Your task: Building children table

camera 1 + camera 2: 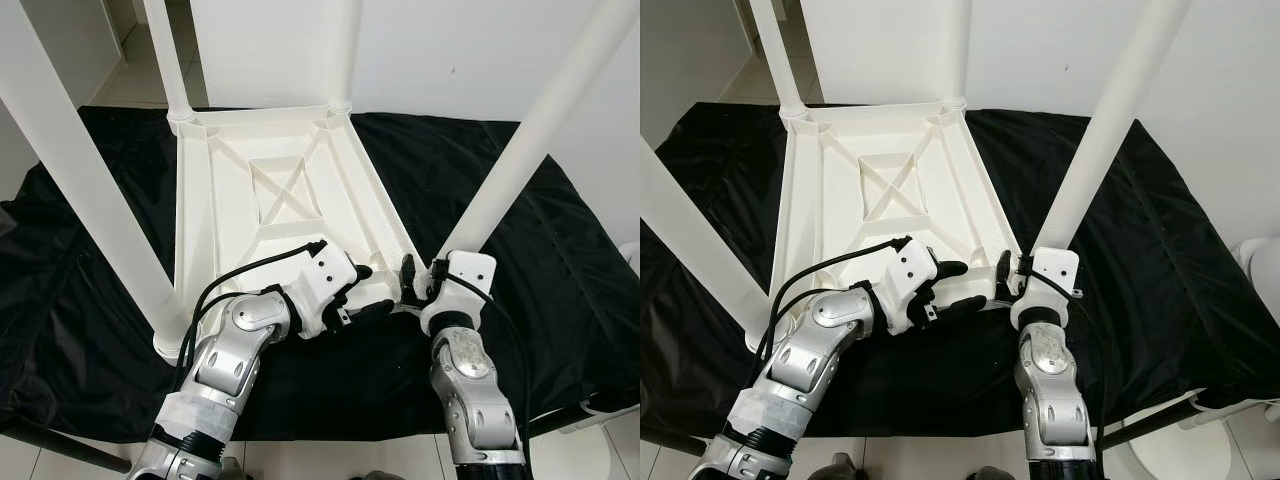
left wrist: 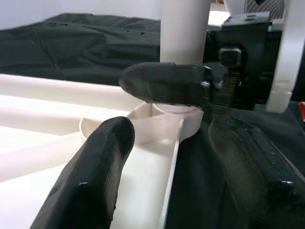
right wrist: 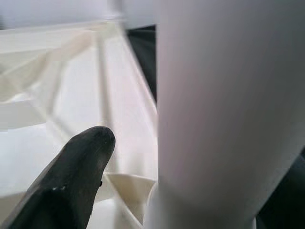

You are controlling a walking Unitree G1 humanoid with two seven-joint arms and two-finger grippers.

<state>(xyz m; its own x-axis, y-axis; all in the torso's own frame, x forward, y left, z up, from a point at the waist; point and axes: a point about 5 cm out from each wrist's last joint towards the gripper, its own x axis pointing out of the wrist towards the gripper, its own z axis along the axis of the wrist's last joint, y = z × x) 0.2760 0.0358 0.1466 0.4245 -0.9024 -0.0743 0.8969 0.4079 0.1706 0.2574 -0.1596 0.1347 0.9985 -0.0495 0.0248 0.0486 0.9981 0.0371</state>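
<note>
Children's table (image 1: 270, 190) lies upside down on a black sheet (image 1: 90, 280) in the middle of the frame, with its ribbed white underside facing up. Four white legs stick up from its corners. It looks like hollow plastic, so I think it is light and stiff, but smooth and a bit slippery. The long legs could make it tip if it is pushed high up.

At the far left of the frame, the near left leg (image 1: 80, 180) rises from its corner. In the lower middle, the left gripper (image 1: 375, 300) rests at the near edge of the tabletop. Its fingers (image 2: 95, 171) are spread apart and hold nothing. One lies over the rim and the other points toward the corner socket (image 2: 176, 112).

To the right, the near right leg (image 1: 530, 130) stands in that socket. The right gripper (image 1: 415, 280) is at its foot. One finger (image 3: 71, 176) sits just beside the leg, but I cannot tell if the fingers grip it.

The best place to hold seems low on the leg, near the socket, where it is firmest. The tabletop rim is another good spot.
</note>
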